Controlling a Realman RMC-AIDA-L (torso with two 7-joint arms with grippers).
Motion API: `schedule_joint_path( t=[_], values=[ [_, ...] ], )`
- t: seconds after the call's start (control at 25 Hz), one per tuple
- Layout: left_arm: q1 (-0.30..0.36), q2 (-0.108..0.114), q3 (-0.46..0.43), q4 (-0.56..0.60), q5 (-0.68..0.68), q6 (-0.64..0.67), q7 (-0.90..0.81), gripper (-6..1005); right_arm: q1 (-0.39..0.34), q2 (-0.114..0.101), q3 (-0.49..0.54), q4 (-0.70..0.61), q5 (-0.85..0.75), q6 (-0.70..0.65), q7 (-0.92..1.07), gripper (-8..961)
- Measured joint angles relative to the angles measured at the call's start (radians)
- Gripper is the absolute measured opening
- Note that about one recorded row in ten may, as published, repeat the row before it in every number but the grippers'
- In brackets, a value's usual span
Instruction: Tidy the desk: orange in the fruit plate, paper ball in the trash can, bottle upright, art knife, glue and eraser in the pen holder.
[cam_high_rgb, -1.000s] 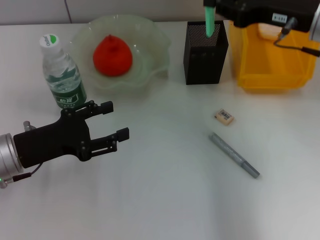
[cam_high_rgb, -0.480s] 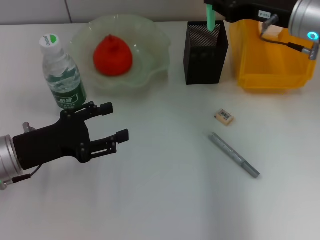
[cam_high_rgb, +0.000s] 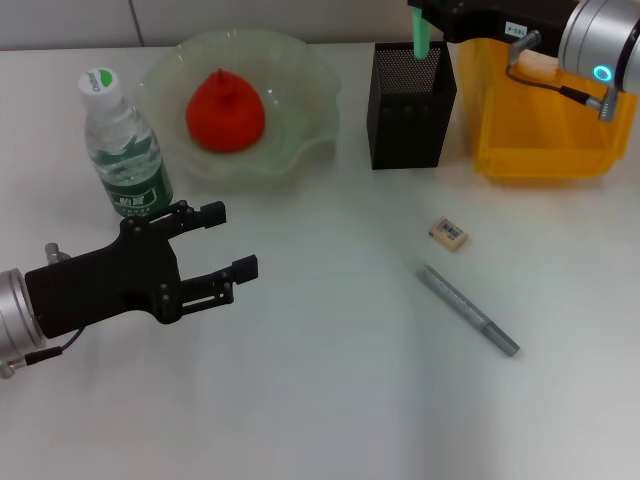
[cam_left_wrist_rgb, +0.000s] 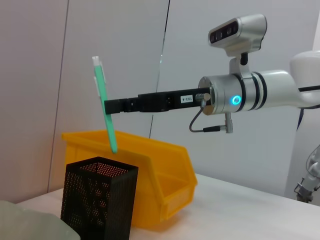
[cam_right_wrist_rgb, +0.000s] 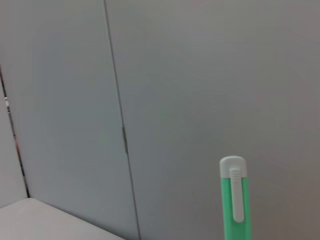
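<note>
One green art knife (cam_left_wrist_rgb: 105, 107) is clamped in the right gripper (cam_left_wrist_rgb: 112, 106); it should be lowered straight into the pen holder (cam_left_wrist_rgb: 97, 202) before being released.

Little can be read. The bottle (cam_high_rgb: 123, 143) standing on the desk (cam_high_rgb: 330, 400) has a white cap with a green logo on top, too small to make out. The wrap around the bottle's lower half is green and white with print that cannot be read either. The eraser (cam_high_rgb: 449, 233) carries a small dark printed patch, perhaps a barcode, with no legible characters. A white sticker with dark digits sits on the right gripper's (cam_left_wrist_rgb: 111, 106) black body in the left wrist view; it may read "193-4", though the digits are blurred. The same sticker in the head view is unreadable.
</note>
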Motion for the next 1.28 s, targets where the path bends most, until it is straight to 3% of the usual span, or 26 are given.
schedule_joint_path(
  t=[0.56,1.28],
  values=[
    [0.002,0.004,0.000,0.000,-0.002,0.015,0.024,790,0.049,0.005,-0.023,-0.096,0.010,0.076,-0.002,234],
    [0.012,0.008,-0.011,0.005,-0.002,0.031,0.024,791,0.045,0.006,-0.046,-0.099,0.020,0.104,-0.002,279]
  ],
)
